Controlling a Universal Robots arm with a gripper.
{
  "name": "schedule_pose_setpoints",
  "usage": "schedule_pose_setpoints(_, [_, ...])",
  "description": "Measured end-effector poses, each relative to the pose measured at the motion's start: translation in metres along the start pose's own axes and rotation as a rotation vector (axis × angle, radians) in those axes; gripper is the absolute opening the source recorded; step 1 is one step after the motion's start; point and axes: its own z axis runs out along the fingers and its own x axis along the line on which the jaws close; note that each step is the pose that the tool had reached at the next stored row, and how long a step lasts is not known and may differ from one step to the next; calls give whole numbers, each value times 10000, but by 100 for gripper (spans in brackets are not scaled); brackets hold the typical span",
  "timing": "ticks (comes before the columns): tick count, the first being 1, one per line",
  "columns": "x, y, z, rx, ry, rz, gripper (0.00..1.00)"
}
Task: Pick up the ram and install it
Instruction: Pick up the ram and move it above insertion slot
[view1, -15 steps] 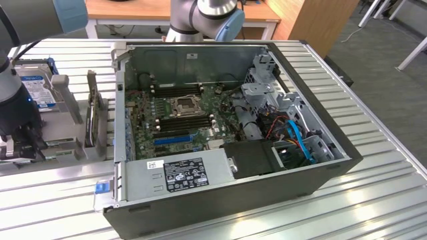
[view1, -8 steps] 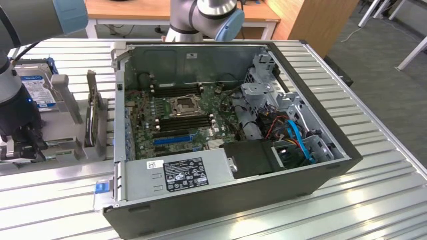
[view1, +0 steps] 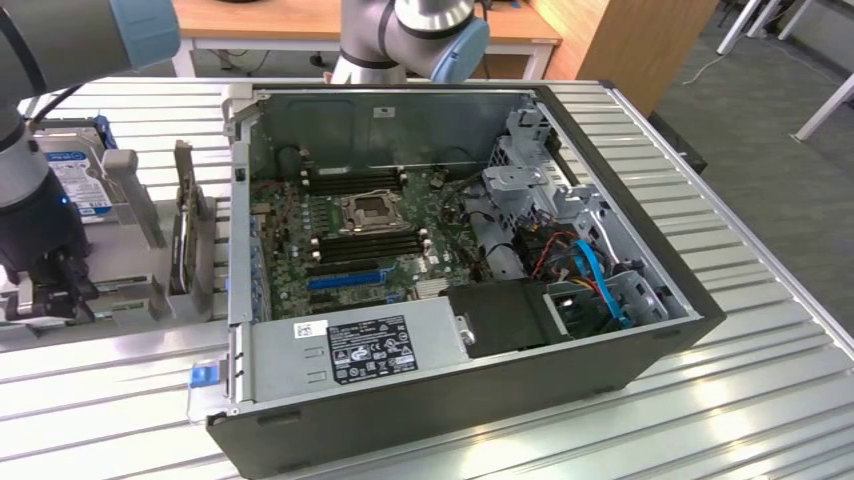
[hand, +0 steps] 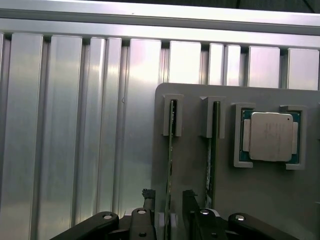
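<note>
Pick step: pincer stood wide, straddling the ram, which sat upright on edge in the grey holder on the bench. Not gripped yet; closing likely needed squared, centred jaws.

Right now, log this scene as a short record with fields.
gripper: open, jaws straddling the ram
ram: standing on edge in a slot of the grey holder
second stick: next slot, beside it
processor: seated in the holder's nest
computer case: open, motherboard exposed
</note>
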Motion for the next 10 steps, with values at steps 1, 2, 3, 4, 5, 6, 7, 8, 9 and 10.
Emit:
schedule_pose_setpoints(1, [0, -4, 0, 0, 0, 0, 35])
schedule_pose_setpoints(2, [1, -9, -1, -1, 1, 0, 35])
schedule_pose_setpoints(3, [1, -16, -1, -1, 1, -1, 35])
schedule_pose_setpoints(4, [2, -24, -1, 0, 1, -1, 35])
schedule_pose_setpoints(5, [2, -32, -1, 0, 0, 0, 35])
schedule_pose_setpoints(6, [1, -36, -1, 0, 0, 0, 35])
schedule_pose_setpoints(7, [1, -35, -1, 0, 0, 1, 35])
schedule_pose_setpoints(8, [1, -35, -1, 0, 0, 1, 35])
schedule_pose_setpoints(9, [2, -36, -1, 0, 0, 1, 35])
schedule_pose_setpoints(10, [2, -36, -1, 0, 0, 1, 35])
